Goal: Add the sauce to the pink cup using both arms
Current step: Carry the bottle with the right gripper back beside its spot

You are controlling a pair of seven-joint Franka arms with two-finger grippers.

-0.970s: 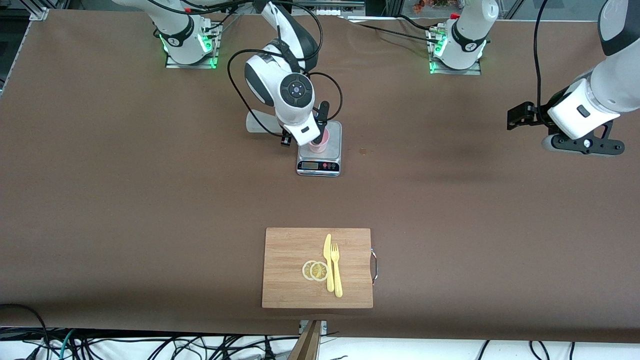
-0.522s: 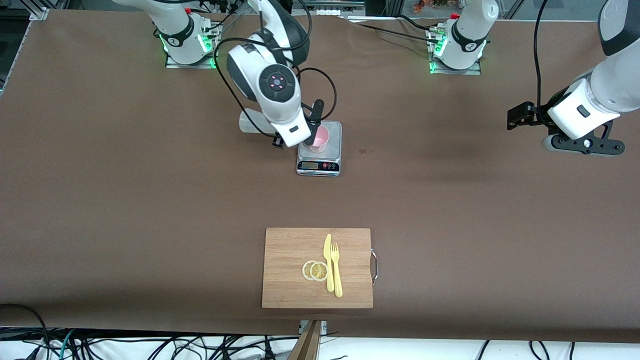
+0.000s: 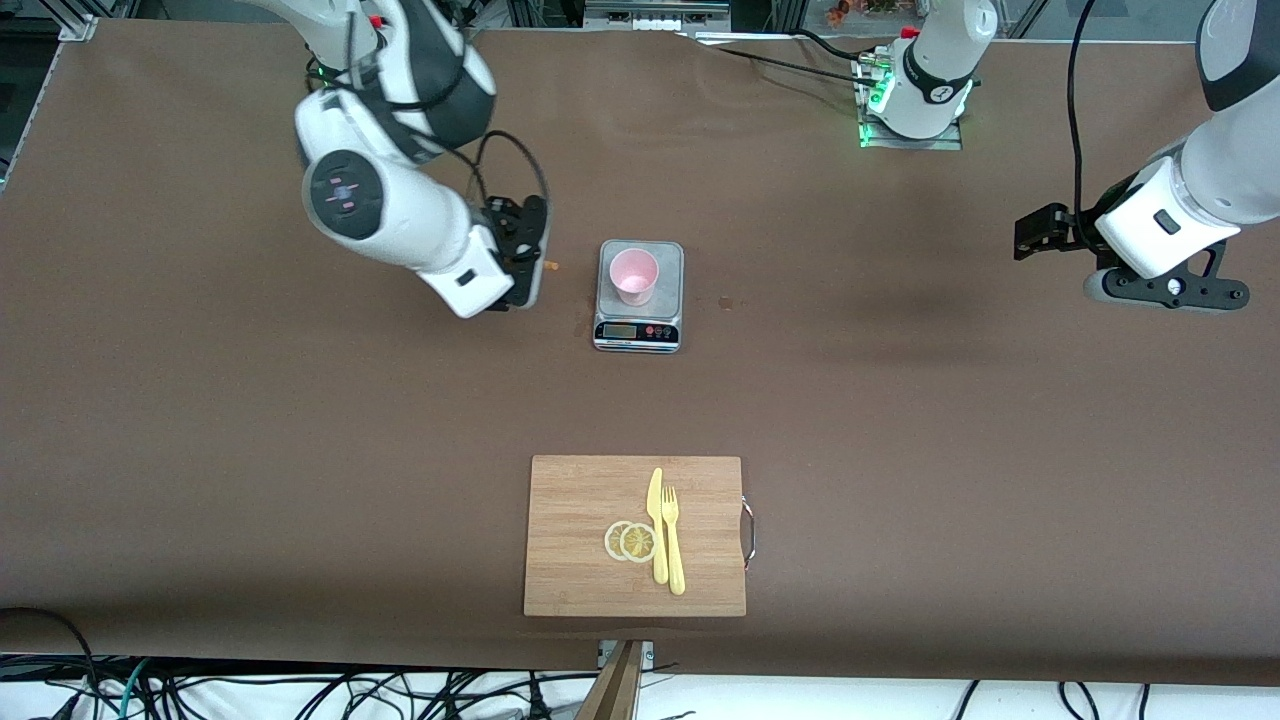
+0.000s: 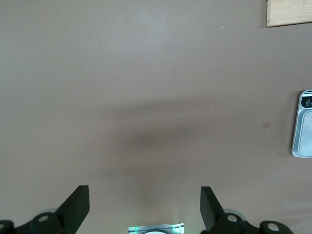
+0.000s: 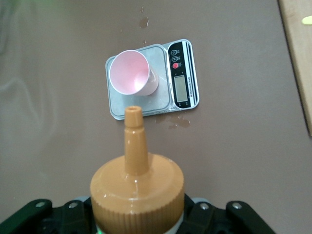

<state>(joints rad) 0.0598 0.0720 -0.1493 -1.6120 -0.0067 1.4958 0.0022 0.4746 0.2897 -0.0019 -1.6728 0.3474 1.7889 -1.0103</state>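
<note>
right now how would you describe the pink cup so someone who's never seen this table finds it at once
Start at the brown table and find the small silver kitchen scale between the two arms' ends, farther from the front camera than the wooden cutting board. The pink cup stands upright on its platform, the only pink thing there.

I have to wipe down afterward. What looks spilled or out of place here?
Small wet spots mark the table beside the scale: one toward the right arm's end, one toward the left arm's. The cup stands upright.
</note>
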